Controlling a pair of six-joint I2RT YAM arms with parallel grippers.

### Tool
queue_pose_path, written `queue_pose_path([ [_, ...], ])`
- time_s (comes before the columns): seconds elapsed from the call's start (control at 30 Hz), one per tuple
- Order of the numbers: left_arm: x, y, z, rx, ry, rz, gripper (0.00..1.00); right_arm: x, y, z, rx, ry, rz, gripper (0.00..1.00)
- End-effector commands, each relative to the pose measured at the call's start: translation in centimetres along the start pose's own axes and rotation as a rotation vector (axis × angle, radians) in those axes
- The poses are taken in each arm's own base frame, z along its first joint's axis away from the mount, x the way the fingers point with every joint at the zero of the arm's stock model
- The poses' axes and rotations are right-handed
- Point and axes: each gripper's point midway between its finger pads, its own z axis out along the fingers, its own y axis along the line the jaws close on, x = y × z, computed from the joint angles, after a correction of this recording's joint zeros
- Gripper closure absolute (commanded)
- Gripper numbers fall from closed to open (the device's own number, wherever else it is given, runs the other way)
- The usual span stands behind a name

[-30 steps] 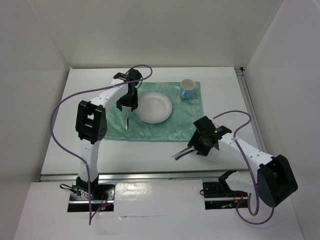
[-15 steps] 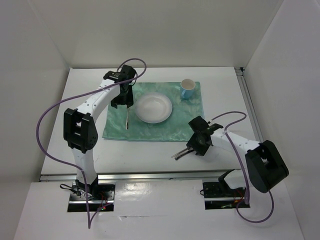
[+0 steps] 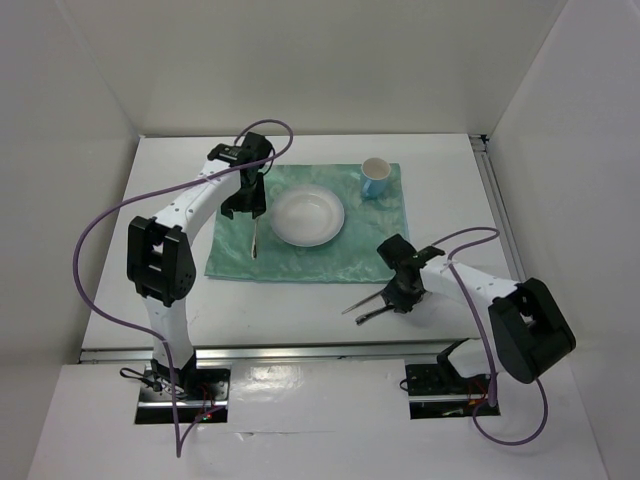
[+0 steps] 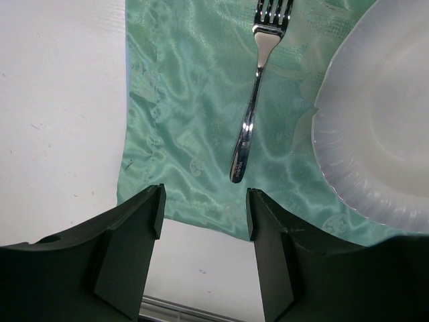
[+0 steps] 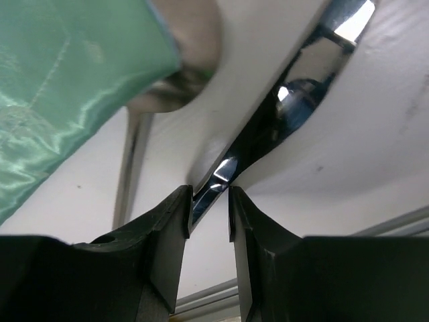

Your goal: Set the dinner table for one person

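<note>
On the white dinner table (image 3: 450, 180) lies a pale green placemat (image 3: 340, 255) with a white plate (image 3: 307, 215), a fork (image 3: 256, 238) to its left and a blue-and-white cup (image 3: 374, 178) at the far right corner. My left gripper (image 4: 204, 201) hovers open and empty above the mat's near-left edge, the fork (image 4: 255, 100) just beyond its tips. My right gripper (image 3: 398, 298) is down on the bare table near the mat's right corner. In the right wrist view its jaws (image 5: 211, 194) are still part open around a shiny knife (image 5: 295, 100). A spoon (image 5: 181, 60) lies beside it.
A metal rail (image 3: 300, 350) runs along the table's near edge, close behind the right gripper. Another rail (image 3: 497, 215) lines the right side. White walls enclose the table on three sides. Purple cables loop over both arms.
My right gripper has dropped onto the cutlery and its jaws have narrowed around the knife. The left arm drew slightly back and left, then held still with its jaws unchanged.
</note>
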Motion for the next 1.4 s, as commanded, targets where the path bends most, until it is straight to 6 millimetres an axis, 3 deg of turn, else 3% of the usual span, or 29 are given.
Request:
queue_pose_path([
  [0.0, -0.6, 0.8, -1.3, -0.007, -0.036, -0.026, 0.32, -0.4, -2.6, -0.5, 0.087, -0.046, 0.030, 0.61],
  [0.1, -0.6, 0.8, -1.3, -0.007, -0.036, -0.026, 0.32, -0.6, -2.7, -1.0, 0.077, -0.059, 0.033, 0.61],
  [0.23, -0.6, 0.5, -1.7, 0.001, -0.045, -0.021, 0.32, -0.5, -1.4, -1.3, 0.020, -0.038, 0.023, 0.51],
  [0.33, -0.3, 0.6, -1.5, -0.003, -0.038, -0.018, 0.32, 0.0, -1.6, -0.4, 0.057, -0.014, 0.014, 0.44],
  [0.57, -0.1, 0.8, -1.3, -0.016, -0.035, -0.015, 0.32, 0.7, -1.3, 1.2, 0.127, 0.016, 0.011, 0.42],
  [0.7, -0.1, 0.8, -1.3, -0.016, -0.034, -0.015, 0.32, 0.9, -2.4, 1.3, 0.192, 0.020, 0.036, 0.52],
  [0.93, -0.4, 1.2, -1.6, -0.029, -0.051, -0.019, 0.32, -0.9, -2.9, 0.1, 0.168, -0.035, 0.093, 0.82],
  [1.0, -0.2, 1.3, -1.6, -0.033, -0.044, -0.015, 0.32, -1.6, -3.4, -0.2, 0.167, -0.070, 0.114, 0.86],
  [1.17, -0.3, 1.4, -1.6, -0.041, -0.048, -0.015, 0.32, -3.8, -3.8, -3.3, 0.151, -0.166, 0.088, 0.88],
  [1.3, -0.6, 1.4, -2.1, -0.037, -0.057, -0.019, 0.32, -5.9, -2.2, -5.5, 0.052, -0.243, -0.006, 0.89],
  [1.37, -1.0, 1.3, -2.3, -0.032, -0.066, -0.023, 0.32, -7.5, 0.4, -7.0, -0.058, -0.301, -0.147, 0.92],
])
